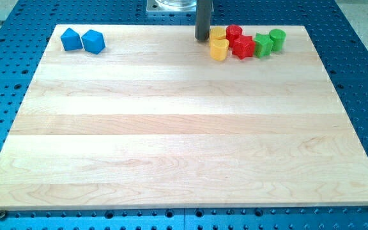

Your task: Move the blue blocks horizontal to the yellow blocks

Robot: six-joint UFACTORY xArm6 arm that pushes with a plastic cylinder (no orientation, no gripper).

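Observation:
Two blue blocks sit side by side at the view's top left: a pentagon-like blue block (71, 39) and a hexagon-like blue block (93, 41), touching or nearly so. Two yellow blocks sit at the top right of centre: an upper yellow block (218, 34) and a lower yellow heart-like block (219, 50). My tip (201, 39) stands on the board just left of the upper yellow block, close to it, far to the right of the blue blocks.
A red cylinder (234, 32) and a red star-like block (242, 47) sit right of the yellow blocks. A green block (262, 45) and a green cylinder (277, 39) lie further right. The wooden board (184, 128) rests on a blue perforated table.

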